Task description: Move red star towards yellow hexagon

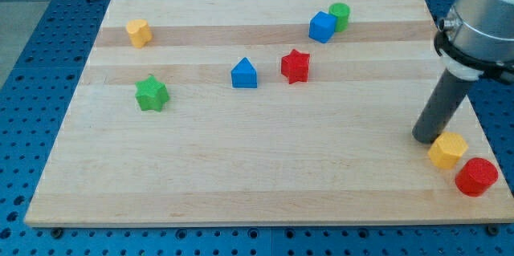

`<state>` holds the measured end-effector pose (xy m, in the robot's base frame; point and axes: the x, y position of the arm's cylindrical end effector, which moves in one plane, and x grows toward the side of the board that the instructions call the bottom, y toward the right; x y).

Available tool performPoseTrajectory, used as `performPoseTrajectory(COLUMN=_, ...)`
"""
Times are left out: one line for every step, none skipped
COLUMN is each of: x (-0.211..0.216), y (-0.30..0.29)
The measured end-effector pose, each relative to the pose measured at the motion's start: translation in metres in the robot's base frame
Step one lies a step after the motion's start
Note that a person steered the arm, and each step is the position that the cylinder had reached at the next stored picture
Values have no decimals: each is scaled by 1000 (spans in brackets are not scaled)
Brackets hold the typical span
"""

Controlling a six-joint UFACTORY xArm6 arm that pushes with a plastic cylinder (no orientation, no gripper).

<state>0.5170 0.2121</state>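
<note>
The red star lies on the wooden board, a little above and right of its middle. The yellow hexagon lies near the board's bottom right corner. My tip rests on the board just left of the yellow hexagon, close to touching it. The tip is far to the right of and below the red star. The dark rod rises from the tip toward the view's top right.
A red round block sits just right of and below the yellow hexagon. A blue pointed block lies left of the red star. A blue cube and a green cylinder touch at the top. A green star and another yellow block are at the left.
</note>
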Motion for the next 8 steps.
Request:
performPoseTrajectory(x=3, y=0)
performPoseTrajectory(x=-18, y=0)
performPoseTrajectory(x=-100, y=-11)
performPoseTrajectory(x=-172, y=-64)
performPoseTrajectory(x=-197, y=-138)
performPoseTrajectory(x=-192, y=-192)
performPoseTrajectory(x=-175, y=-197)
performPoseTrajectory(x=-155, y=-188)
